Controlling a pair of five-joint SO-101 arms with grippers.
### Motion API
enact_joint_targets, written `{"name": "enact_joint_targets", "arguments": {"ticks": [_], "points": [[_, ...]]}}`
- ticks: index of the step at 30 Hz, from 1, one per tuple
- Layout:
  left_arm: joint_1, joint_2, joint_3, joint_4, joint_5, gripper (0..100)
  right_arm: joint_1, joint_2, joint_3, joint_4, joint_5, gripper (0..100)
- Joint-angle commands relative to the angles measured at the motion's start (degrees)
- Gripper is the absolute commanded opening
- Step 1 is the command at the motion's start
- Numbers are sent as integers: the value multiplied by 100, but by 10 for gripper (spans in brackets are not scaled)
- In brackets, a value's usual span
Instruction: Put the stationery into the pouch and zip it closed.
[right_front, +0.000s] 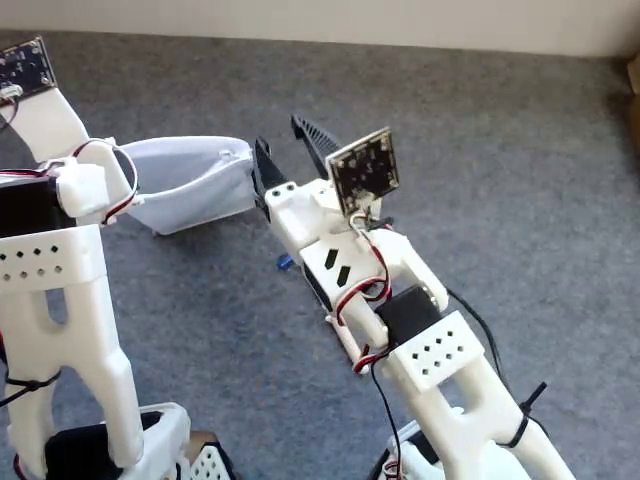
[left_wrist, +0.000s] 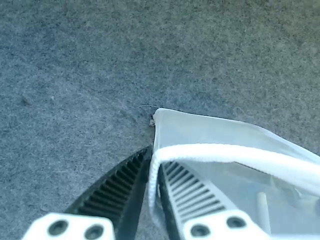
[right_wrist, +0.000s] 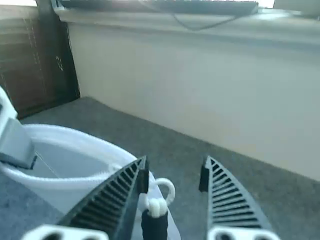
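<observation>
Left gripper (left_wrist: 152, 155) is clamped on the pouch (right_front: 190, 185). Its jaws pinch the white zip band at one end of the rim and hold that end off the table.

Right gripper (right_wrist: 175, 165) is at the pouch's opposite end, with the jaws moderately wide and gripping nothing.

Key relation: the zip pull (right_wrist: 165, 190) sits in the gap between the right jaws. It is off-centre, close to the jaw on the pouch side, and I see no contact with either jaw. The right arm is clearly the nearer one to the pull, and the left just anchors.

The pouch's long axis runs from the left gripper's end to the right gripper's end, and the zip line follows it. My read is that the pull has to travel along that axis toward the anchored end. That needs a small recentre and then a pinch.

The pouch mouth looks open, with the rim bowed out on the side facing the right gripper.

Hard to make out:
- A pale stick shape (left_wrist: 260, 205) shows through the mesh inside the pouch. It is probably stationery, but I can't identify it.
- A small blue item (right_front: 285, 262) lies on the table beside the pouch, mostly covered by the right arm. If it's stationery, loading isn't finished.
- The pouch floor and the rest of its contents are hidden.
</observation>
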Motion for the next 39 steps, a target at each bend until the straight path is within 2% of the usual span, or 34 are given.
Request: {"name": "enact_joint_targets", "arguments": {"ticks": [1,7,20,39], "points": [[-75,22,92,-105,70,8,145,-31,-699,611,-246,159],[-75,22,92,-105,70,8,409,-31,-945,1552,-264,159],[-75,22,92,-105,70,8,514,-31,-910,2519,-273,159],[-110,13,48,-70,70,8,514,22,-391,2607,-273,159]]}}
